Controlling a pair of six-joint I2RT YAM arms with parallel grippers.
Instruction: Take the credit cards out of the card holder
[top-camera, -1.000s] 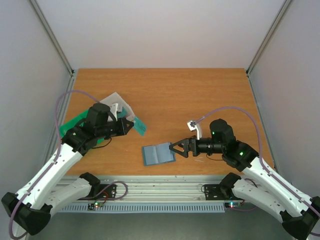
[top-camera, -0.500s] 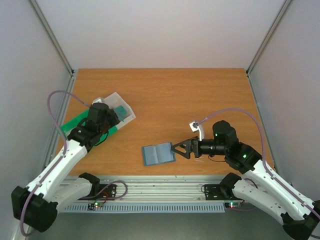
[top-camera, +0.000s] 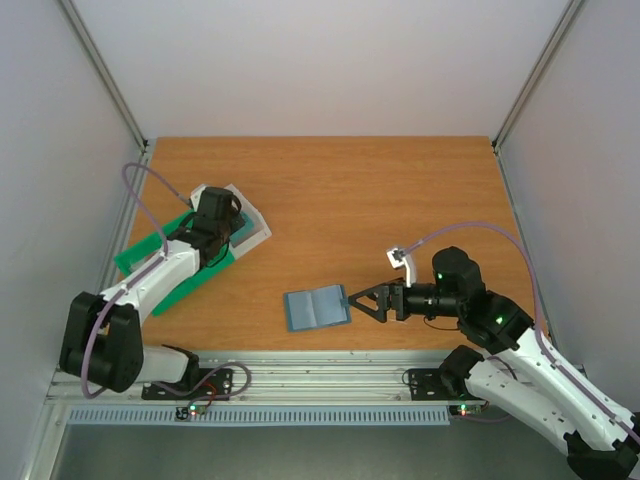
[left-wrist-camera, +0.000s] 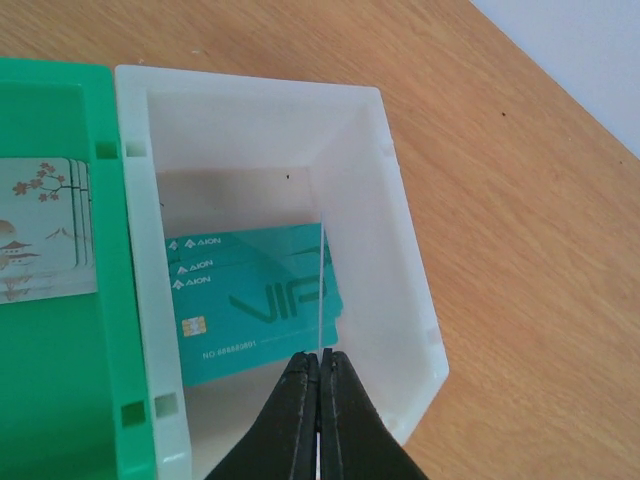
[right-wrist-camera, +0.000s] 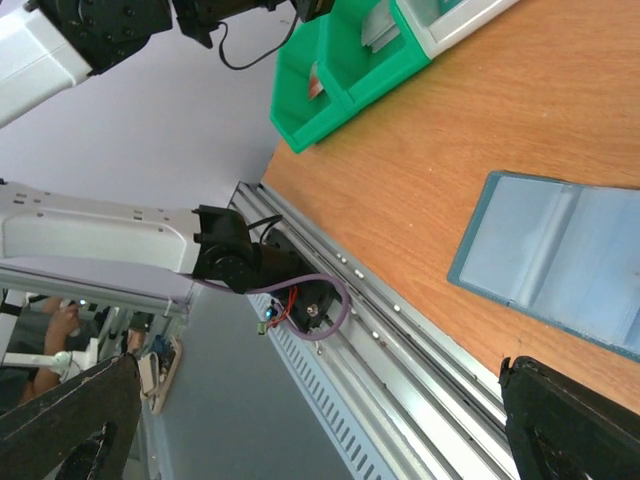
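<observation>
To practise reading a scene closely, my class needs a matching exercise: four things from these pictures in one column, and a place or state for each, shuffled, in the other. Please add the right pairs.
Things
1. card holder
2. left gripper
3. right gripper
4. teal cards

Place or state
A. closed, above the white box
B. lying inside the white box
C. spread open on the table
D. wide open, next to the card holder

Right pairs: 1-C, 2-A, 3-D, 4-B
</observation>
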